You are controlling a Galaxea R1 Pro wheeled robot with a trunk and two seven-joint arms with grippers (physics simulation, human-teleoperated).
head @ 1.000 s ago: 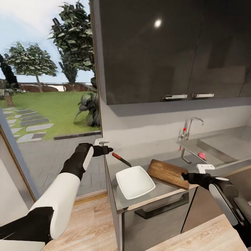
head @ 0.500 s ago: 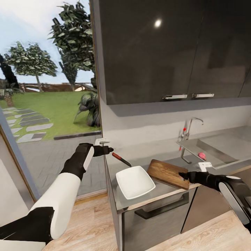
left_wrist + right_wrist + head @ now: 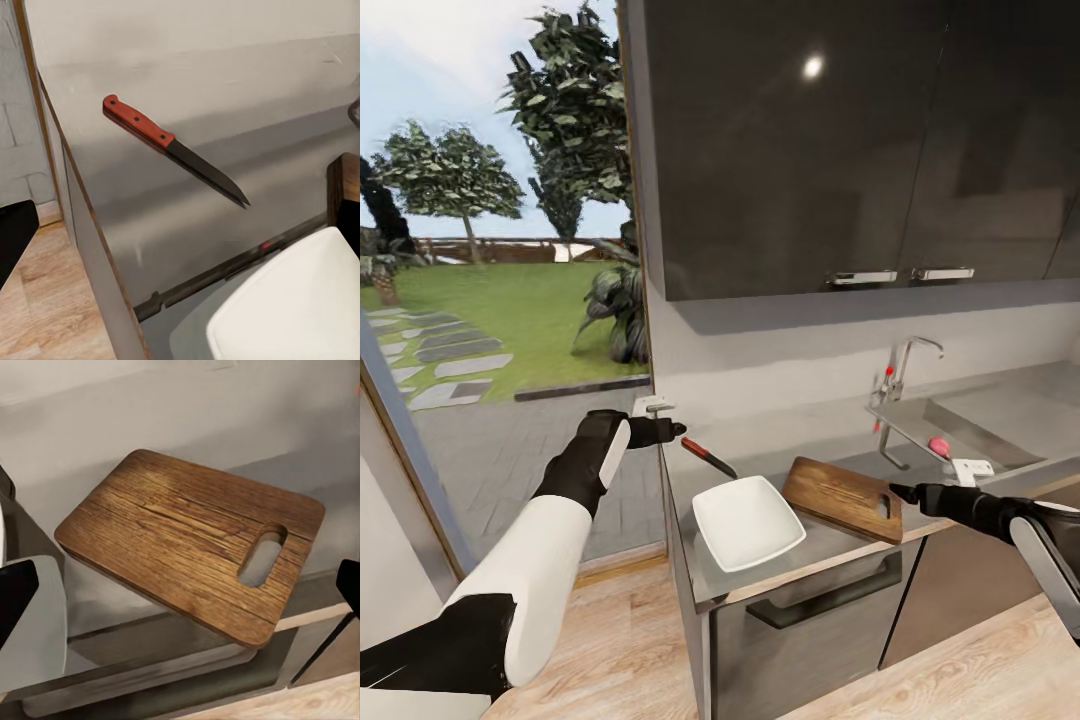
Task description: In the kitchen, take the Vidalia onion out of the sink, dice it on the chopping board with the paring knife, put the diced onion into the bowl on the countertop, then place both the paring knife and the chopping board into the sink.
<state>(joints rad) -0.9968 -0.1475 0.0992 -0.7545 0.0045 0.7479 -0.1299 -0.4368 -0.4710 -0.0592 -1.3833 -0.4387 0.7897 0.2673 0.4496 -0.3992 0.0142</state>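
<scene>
Presently the right hand (image 3: 900,491) hangs at about 4 o'clock in the head view, just off the front edge of the surface (image 3: 840,440), its dark fingertips pointing at the handle end of the chopping board (image 3: 842,497) without touching it. The right wrist view shows two dark finger tips (image 3: 16,592) far apart at either side of the board, so this hand is open and holds nothing. The left hand (image 3: 678,430) sits at about 7 to 8 o'clock, at the far left corner of the surface, just short of the paring knife (image 3: 707,457); whether its fingers are spread or closed cannot be told from these views.

The paring knife lies flat on the surface, orange-red handle toward the left hand, dark blade pointing toward the bowl (image 3: 747,522). The white square bowl rests near the front edge, between knife and chopping board. The board lies flat with its slot hole at the end nearest the right hand; that corner overhangs the front edge.

Further out, at about 3 o'clock, the sink (image 3: 1000,420) is set into the surface, with a chrome tap (image 3: 905,372) at its back corner. The Vidalia onion (image 3: 938,445) appears as a small pink-red round object in the basin, near its left wall.
</scene>
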